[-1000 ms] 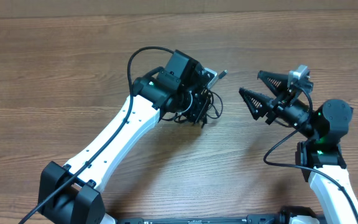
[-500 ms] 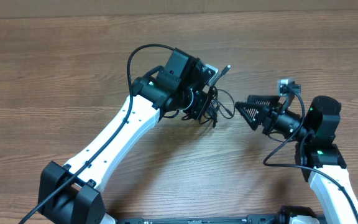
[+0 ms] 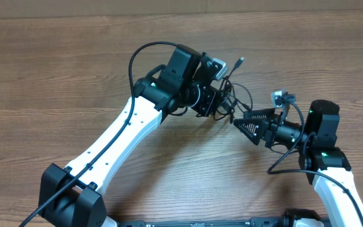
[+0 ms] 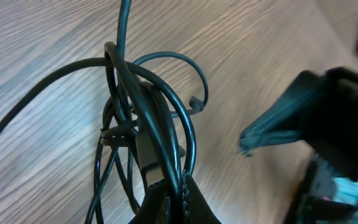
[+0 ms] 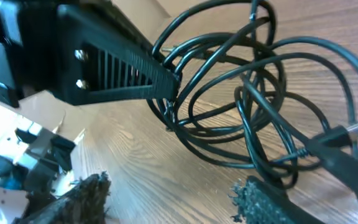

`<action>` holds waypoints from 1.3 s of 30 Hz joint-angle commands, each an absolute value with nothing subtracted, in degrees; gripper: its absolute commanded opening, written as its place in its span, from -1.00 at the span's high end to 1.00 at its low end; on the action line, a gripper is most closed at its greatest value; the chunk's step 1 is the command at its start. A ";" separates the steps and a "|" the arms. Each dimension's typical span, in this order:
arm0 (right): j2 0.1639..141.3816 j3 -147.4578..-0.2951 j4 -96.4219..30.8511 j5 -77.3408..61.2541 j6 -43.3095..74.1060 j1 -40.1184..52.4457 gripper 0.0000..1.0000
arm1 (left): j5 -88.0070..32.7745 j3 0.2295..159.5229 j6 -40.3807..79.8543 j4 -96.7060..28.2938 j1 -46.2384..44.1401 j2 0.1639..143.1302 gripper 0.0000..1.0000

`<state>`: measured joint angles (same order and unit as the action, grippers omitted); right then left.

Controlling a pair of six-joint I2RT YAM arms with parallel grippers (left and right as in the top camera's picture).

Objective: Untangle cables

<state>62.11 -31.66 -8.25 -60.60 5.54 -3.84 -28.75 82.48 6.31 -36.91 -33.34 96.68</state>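
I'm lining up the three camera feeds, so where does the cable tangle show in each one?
Overhead: cable tangle just right of centre, between the two grippers.
Left wrist: cable tangle left of centre, running top to bottom.
Right wrist: cable tangle across the centre and right.
Shared landmark: the left gripper, clamped on the tangle, shows in all three.

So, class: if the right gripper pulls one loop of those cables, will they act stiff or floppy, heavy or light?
Probably floppy: the cables hang in loose loops from the shut left gripper. Likely light, as the strands are thin. One pull by the open right gripper may drag the whole bundle, since loops cross and the plug could snag.
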 commanded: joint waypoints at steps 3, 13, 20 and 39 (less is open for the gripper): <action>63.09 -32.49 -8.25 -56.12 -2.02 -2.55 -0.33 | -39.35 82.61 7.75 -35.97 -33.36 96.64 0.92; 65.76 -32.49 -6.59 -51.00 -2.09 -2.57 -0.35 | -44.40 82.61 7.46 -37.30 -33.39 96.64 0.91; 65.76 -32.49 -5.28 -51.05 -2.50 -2.57 -0.26 | -44.97 82.61 7.53 -38.72 -33.41 96.64 0.91; 65.76 -32.27 -4.38 -52.07 -3.29 -0.69 0.67 | -49.56 82.61 10.50 -34.89 -33.89 96.64 0.92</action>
<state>65.58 -31.66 -4.73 -51.68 -2.85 -1.02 -47.46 82.48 9.82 -35.09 -33.39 96.68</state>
